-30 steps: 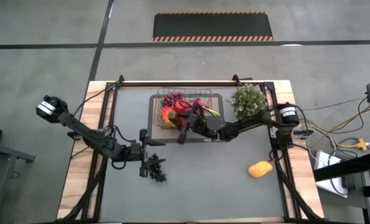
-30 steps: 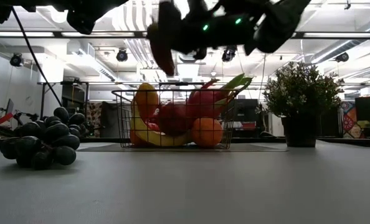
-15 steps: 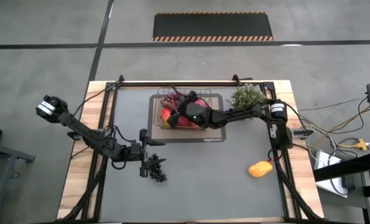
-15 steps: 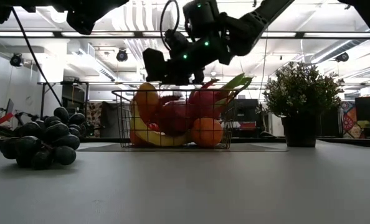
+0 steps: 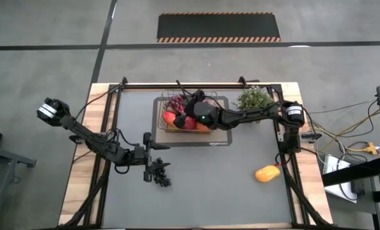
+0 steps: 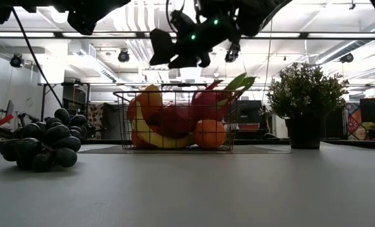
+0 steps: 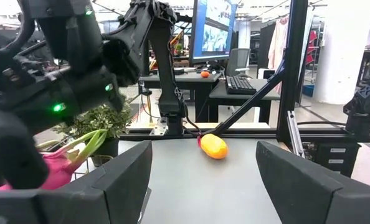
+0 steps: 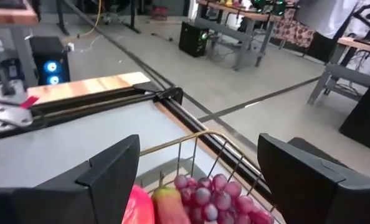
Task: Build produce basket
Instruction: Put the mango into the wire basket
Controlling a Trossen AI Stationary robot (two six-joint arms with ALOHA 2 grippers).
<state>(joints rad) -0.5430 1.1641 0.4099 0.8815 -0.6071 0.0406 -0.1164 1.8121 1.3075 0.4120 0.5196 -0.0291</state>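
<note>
The dark wire basket (image 5: 189, 114) stands on a flat grey tray (image 5: 223, 139) at the table's far middle. It holds produce: banana, red fruit, an orange (image 6: 209, 133), a pink dragon fruit (image 6: 208, 101) and purple grapes (image 8: 215, 194). My right gripper (image 5: 187, 104) hovers open above the basket (image 6: 175, 120), fingers level, with nothing between them (image 8: 200, 180). My left gripper (image 5: 153, 157) waits open near the table's left-centre, beside a dark grape bunch (image 5: 162, 178) lying on the table. A mango (image 5: 267, 173) lies near the right.
A bushy green potted plant (image 5: 254, 99) stands right of the basket, under my right arm. The dark grape bunch (image 6: 42, 140) sits close to the low camera. Bare grey mat lies between the bunch and the mango (image 7: 213, 147).
My right gripper has moved from the basket's near side toward the far edge, over the basket. It has dipped slightly and tipped up from slanting down to nearly level.
</note>
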